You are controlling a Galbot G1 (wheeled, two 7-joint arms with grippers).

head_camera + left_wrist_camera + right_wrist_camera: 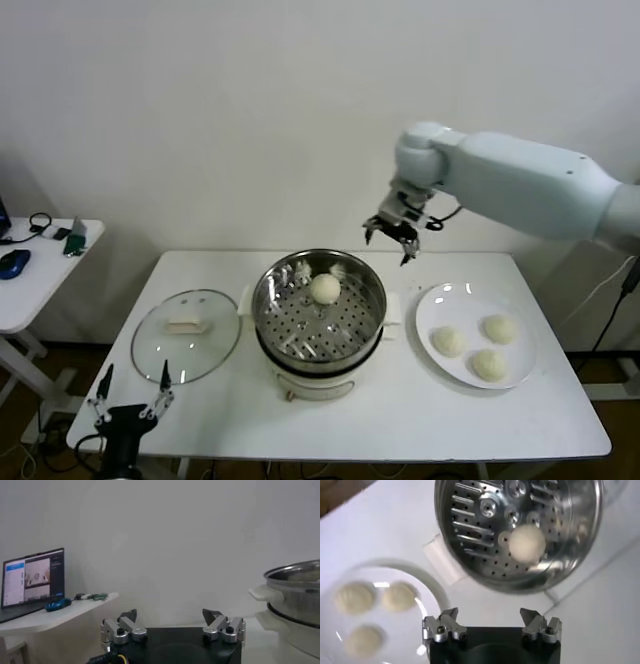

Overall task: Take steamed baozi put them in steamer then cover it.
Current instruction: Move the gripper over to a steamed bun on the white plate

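Observation:
The steel steamer [318,345] stands mid-table on its cream base, with one cream-white baozi [324,288] on its perforated tray. Three more baozi [447,341] lie on the white plate [436,302] to its right. My right gripper [392,237] is open and empty, up in the air between the steamer's far right rim and the plate. In the right wrist view its jaws [490,616] stand wide apart above the table, with the steamer [470,525], its baozi [525,543] and the plate [432,597] below. My left gripper [132,386] is open and empty at the table's front left corner.
The glass lid [187,335] with a cream handle lies flat on the table left of the steamer. A side table [40,270] with a mouse and small items stands at the far left; the left wrist view shows a laptop [32,582] there and the steamer's side [295,587].

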